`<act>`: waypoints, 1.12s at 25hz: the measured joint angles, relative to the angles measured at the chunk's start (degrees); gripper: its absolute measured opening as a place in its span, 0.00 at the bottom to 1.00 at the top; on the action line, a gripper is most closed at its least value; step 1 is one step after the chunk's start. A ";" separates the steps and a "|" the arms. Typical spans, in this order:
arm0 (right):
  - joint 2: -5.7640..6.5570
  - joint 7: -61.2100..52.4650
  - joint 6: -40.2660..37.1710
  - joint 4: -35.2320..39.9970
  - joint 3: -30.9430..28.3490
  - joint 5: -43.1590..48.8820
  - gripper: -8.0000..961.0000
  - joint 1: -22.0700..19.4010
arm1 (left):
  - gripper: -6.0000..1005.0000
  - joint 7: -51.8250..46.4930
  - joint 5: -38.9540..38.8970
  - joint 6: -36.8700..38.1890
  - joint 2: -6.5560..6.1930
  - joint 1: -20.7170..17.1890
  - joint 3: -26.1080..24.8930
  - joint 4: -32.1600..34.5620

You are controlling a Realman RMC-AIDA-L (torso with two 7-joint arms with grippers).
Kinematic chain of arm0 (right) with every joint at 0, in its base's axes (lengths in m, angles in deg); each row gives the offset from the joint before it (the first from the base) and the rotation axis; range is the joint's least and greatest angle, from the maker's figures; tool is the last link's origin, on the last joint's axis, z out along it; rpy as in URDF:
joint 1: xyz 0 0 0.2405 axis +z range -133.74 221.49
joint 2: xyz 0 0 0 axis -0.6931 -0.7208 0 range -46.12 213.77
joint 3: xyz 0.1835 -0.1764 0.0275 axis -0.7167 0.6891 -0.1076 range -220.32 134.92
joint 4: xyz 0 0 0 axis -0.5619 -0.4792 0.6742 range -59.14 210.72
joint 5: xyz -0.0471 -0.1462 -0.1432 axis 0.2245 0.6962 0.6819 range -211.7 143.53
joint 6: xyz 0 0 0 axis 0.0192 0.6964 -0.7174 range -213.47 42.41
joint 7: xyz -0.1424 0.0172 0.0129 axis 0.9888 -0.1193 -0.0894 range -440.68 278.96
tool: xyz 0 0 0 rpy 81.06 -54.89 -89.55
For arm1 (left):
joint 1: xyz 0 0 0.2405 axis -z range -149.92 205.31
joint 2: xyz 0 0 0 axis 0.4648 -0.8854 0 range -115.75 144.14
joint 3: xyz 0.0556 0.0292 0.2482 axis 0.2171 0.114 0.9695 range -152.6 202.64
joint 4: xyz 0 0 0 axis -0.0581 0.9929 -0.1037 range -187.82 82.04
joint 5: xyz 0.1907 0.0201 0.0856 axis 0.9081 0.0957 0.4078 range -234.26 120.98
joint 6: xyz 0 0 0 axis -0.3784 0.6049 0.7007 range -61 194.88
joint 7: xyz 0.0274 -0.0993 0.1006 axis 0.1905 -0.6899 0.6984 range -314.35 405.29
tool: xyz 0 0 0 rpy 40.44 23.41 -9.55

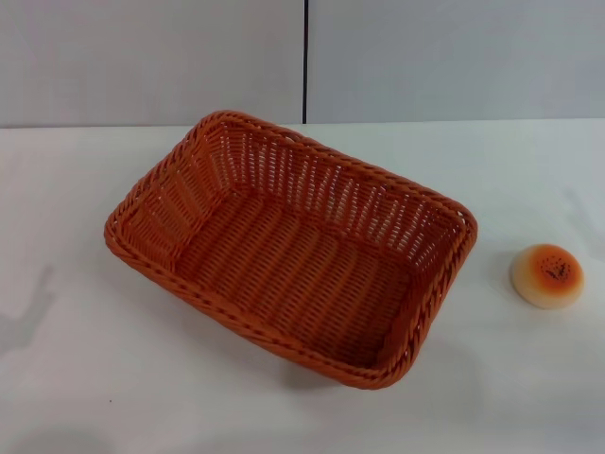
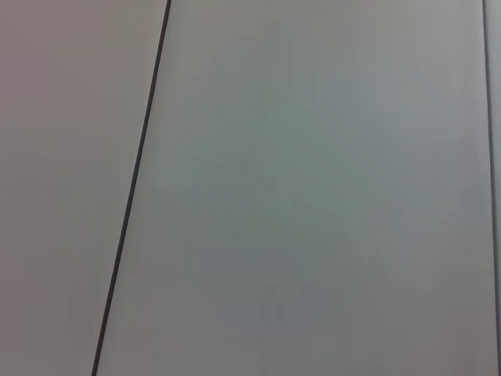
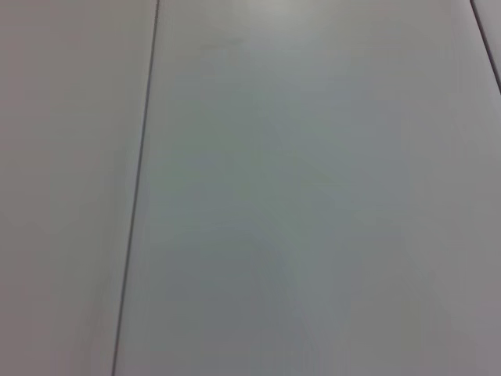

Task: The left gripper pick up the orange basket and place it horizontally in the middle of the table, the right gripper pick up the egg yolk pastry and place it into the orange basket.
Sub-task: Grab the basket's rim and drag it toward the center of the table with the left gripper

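Observation:
The orange basket (image 1: 289, 245) lies on the white table (image 1: 76, 378), a little left of centre, turned at a slant with its long side running from far left to near right. It holds nothing. The egg yolk pastry (image 1: 547, 275) sits on the table to the right of the basket, apart from it, glazed top up. Neither gripper shows in the head view. Both wrist views show only a pale grey panelled wall with a thin dark seam.
A grey wall with a dark vertical seam (image 1: 305, 61) stands behind the table's far edge. Faint shadows fall on the tabletop at the left edge and the far right. Bare table lies in front of the basket.

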 joint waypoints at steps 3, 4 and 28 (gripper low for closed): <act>0.11 -0.18 0.72 0.00 0.00 0.01 0.75 -0.04 | 0.83 0.54 0.01 -0.90 0.22 0.00 0.03 -0.42; 0.11 -0.18 0.72 0.00 0.00 0.01 0.75 -0.04 | 0.83 0.54 0.01 -0.90 0.22 0.00 0.03 -0.42; 0.13 -0.86 0.97 0.67 -0.26 -0.30 0.74 1.31 | 0.82 -35.24 3.83 -27.65 -0.04 6.90 18.56 34.75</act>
